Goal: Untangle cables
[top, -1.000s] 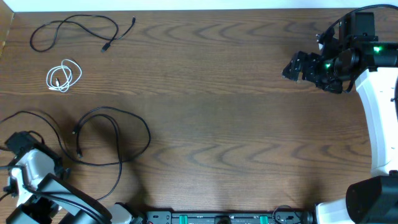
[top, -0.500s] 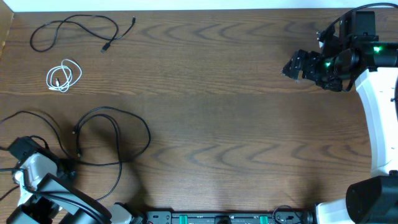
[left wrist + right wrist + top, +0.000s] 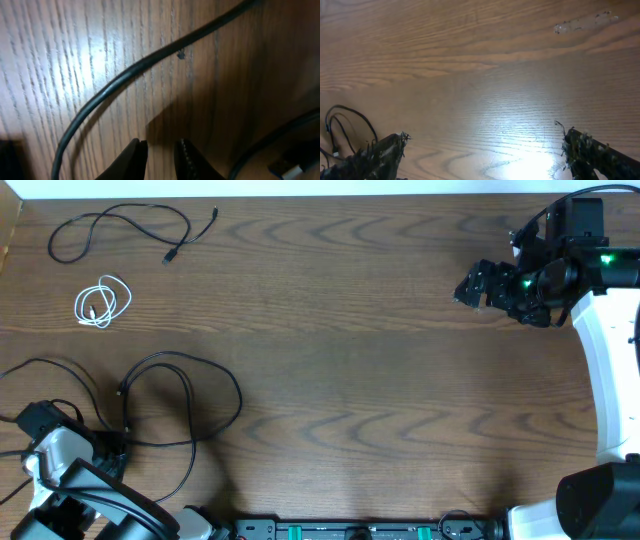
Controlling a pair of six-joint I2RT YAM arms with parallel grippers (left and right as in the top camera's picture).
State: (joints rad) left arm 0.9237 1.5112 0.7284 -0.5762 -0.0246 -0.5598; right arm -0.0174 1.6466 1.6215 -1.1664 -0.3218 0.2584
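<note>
Table: brown wood-grain tabletop (image 3: pixel 340 360), seen whole from overhead.
Thin black cable: lies in a loose open curve at the table's 10 o'clock corner (image 3: pixel 100 217), one small plug end pointing toward 1 o'clock, the other toward 7 o'clock; apart from the other cords.
White coiled cable: a small tight coil (image 3: pixel 103 302) just toward 6 o'clock from the thin black cable, not touching it.
Long black cable: a big loop (image 3: pixel 239 402) at the table's 8 o'clock area, with strands crossing inside it and another strand trailing toward the 9 o'clock edge.
Left arm: low at the 7 o'clock corner (image 3: pixel 60 455), its dark tip at the 9 o'clock side of the big loop, right by the strands there.
Left gripper: jaws drawn close (image 3: pixel 160 152), only a narrow slit of bare wood between the fingertips (image 3: pixel 137 157); nothing sits between them.
Left wrist view: one black strand (image 3: pixel 142 62) sweeps from 1 o'clock down to 8 o'clock, passing ahead of the fingertips without touching them; a second strand (image 3: pixel 260 145) and a plug end (image 3: pixel 292 169) lie at 4 o'clock.
Right arm: white, along the 3 o'clock edge (image 3: pixel 600 330).
Right gripper: at the table's 2 o'clock area (image 3: pixel 470 285), well apart from every cable, jaws spread wide over bare wood, holding nothing (image 3: pixel 485 135).
</note>
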